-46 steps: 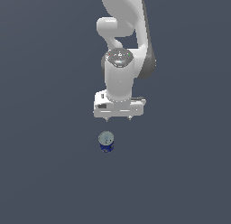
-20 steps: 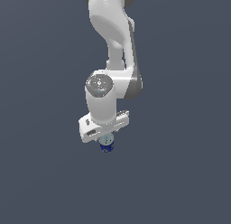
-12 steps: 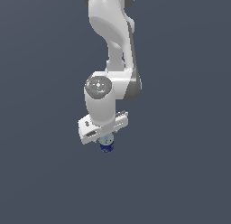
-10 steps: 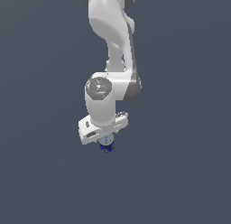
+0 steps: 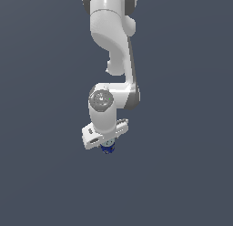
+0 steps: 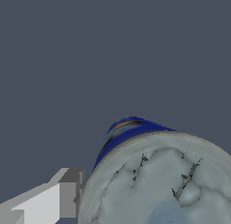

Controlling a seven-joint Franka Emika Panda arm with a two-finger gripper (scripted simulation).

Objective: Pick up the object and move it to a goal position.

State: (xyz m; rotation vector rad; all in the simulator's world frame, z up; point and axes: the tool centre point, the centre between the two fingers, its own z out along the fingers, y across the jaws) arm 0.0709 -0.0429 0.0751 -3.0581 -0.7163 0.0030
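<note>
The can (image 5: 108, 150) is small, with a dark blue body, and only its lower part shows under my hand in the exterior view. In the wrist view the can (image 6: 158, 182) fills the frame close up, showing its silvery-grey round top, blue side and an orange mark. My gripper (image 5: 107, 146) is lowered over the can with its jaws on either side. One finger (image 6: 67, 196) stands close beside the can's rim. The other finger is hidden behind the can. The can sits off-centre between the jaws, which are open.
The white arm (image 5: 111, 47) hangs down from the top of the exterior view. A plain dark grey surface (image 5: 182, 175) spreads all around the can. No goal marker shows.
Since 2.3 s ago the hand has come down over the can, which stood free below it. In the last half second the hand sank slightly lower; the can stayed put.
</note>
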